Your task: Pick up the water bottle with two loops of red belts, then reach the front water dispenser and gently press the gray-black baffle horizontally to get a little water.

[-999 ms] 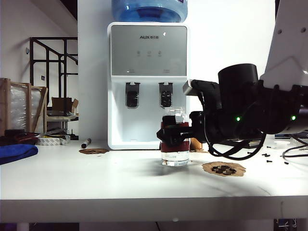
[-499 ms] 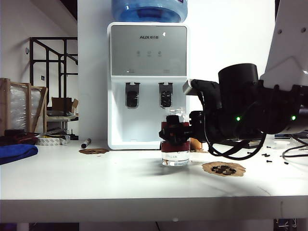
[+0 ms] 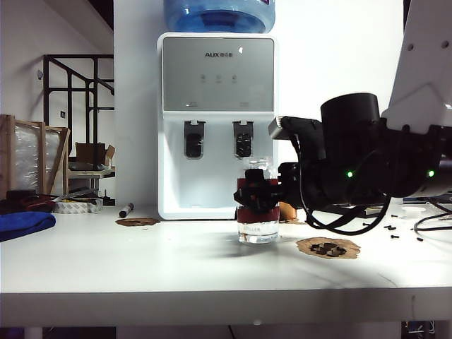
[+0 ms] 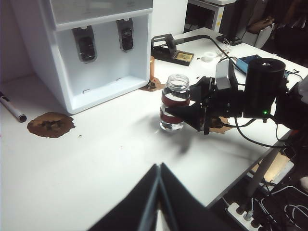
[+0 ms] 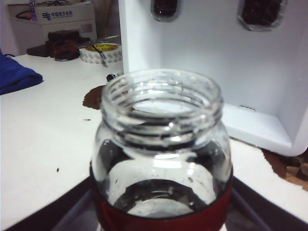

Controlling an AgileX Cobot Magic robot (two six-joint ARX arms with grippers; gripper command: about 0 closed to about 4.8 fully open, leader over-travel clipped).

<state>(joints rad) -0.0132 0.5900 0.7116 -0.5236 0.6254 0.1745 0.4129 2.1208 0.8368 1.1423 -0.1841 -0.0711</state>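
The water bottle (image 3: 258, 229) is a small clear glass jar with two red bands. It stands upright on the white table, just in front of the right tap (image 3: 244, 141) of the water dispenser (image 3: 217, 78). My right gripper (image 3: 258, 194) reaches in level from the right, its black fingers pressed on the red bands from both sides. The left wrist view shows the same grip (image 4: 185, 113) on the bottle (image 4: 177, 84). In the right wrist view the bottle's open mouth (image 5: 161, 110) fills the picture. My left gripper (image 4: 159, 166) hovers shut and empty over bare table, well short of the bottle.
Three brown cork mats lie on the table, one (image 3: 328, 247) right of the bottle and one (image 3: 138, 222) at each foot of the dispenser. A marker (image 3: 126, 210), a tape roll (image 3: 76, 206) and a blue cloth (image 3: 25, 224) lie at the far left. A copper cylinder (image 3: 287, 210) stands behind the gripper.
The right gripper's fingers have narrowed onto the bottle's red bands. The bottle still stands in the same spot and neither arm has shifted.
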